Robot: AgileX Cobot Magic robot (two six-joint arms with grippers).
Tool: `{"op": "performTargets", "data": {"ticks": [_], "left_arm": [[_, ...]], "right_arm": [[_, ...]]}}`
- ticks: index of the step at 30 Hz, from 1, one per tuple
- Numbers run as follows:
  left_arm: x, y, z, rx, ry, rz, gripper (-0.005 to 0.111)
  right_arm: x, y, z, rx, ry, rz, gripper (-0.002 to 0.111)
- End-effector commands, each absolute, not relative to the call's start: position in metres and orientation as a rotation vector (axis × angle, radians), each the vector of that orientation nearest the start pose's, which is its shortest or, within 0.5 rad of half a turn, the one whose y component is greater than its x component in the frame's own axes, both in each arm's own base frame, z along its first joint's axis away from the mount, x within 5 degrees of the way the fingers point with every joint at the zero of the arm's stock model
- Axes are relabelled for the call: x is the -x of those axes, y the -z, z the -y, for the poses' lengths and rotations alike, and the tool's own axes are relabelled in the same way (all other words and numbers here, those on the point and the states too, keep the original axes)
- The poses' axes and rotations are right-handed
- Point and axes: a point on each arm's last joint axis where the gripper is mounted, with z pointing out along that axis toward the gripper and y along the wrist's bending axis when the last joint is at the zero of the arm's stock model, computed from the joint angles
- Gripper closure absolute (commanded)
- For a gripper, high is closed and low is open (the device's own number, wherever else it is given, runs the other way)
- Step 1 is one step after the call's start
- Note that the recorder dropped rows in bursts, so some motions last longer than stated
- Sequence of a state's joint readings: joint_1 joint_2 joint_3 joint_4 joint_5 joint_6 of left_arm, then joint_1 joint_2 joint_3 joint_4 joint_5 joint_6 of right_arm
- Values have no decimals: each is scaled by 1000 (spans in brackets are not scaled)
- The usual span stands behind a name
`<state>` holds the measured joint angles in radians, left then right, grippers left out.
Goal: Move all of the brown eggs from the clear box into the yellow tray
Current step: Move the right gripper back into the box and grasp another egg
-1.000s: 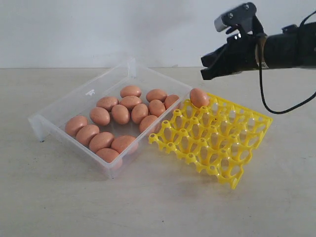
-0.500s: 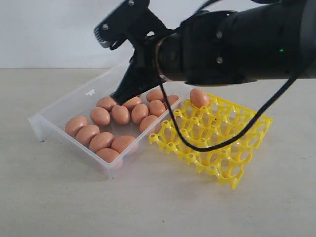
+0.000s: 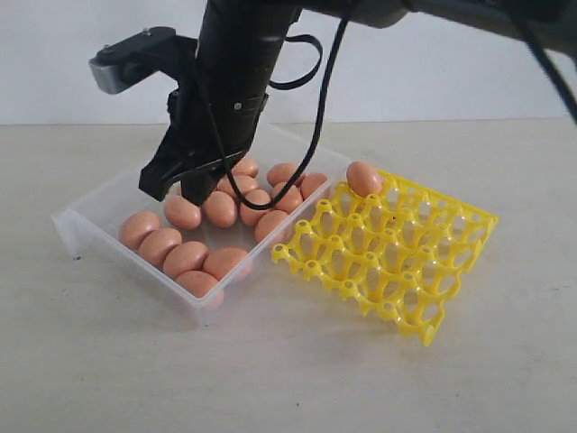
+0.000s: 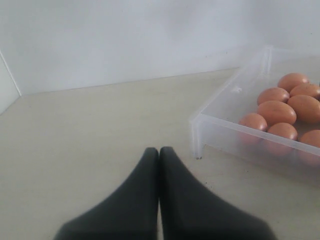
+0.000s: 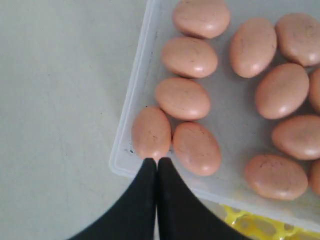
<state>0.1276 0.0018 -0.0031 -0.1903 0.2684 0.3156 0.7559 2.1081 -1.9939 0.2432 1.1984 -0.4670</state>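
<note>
Several brown eggs (image 3: 185, 257) lie loose in the clear box (image 3: 90, 215) at the left. One brown egg (image 3: 363, 178) sits in a far corner cell of the yellow tray (image 3: 388, 262), which stands right of the box. My right gripper (image 3: 162, 188) has reached across and hangs shut and empty over the box's left part. In the right wrist view its tips (image 5: 157, 161) are over the box rim (image 5: 131, 125), just by two eggs (image 5: 151, 132). My left gripper (image 4: 159, 150) is shut on nothing, well up over the table beside the box's corner (image 4: 197, 135).
The pale table (image 3: 270, 370) runs to a white wall behind. The right arm's black cable (image 3: 315, 135) hangs over the box's far side. The tray's other cells (image 3: 415, 271) hold nothing.
My right arm has swung from above the tray's far right, leftward across the scene, to over the clear box. The eggs, box and tray have not moved.
</note>
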Motion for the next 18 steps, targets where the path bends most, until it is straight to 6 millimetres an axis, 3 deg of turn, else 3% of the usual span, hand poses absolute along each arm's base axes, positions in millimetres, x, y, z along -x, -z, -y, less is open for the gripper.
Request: {"op": "performTargets", "data": {"ticks": [1,6,9,13,18], "left_arm": [[-55,-190,-2,-30,-137,-1741,111],[-55,-190,-2,-30,-137,-1741,111],[-55,-190,-2,-30,-137,-1741,111],[-55,-190,-2,-30,-137,-1741,111],[-55,-190,-2,-29,-137,-1740,111]], "right_arm": [[-331,-249,-333,1861,-322,-2167,97],[-344,-217,-333,2046,-151,-2061,59],[-351,-213,-342,1967,-167,-1996,43],[-362,-210,-352,1841,-169,-1909,41],[-362,-206,-352,1860,-173,-1931,41]]}}
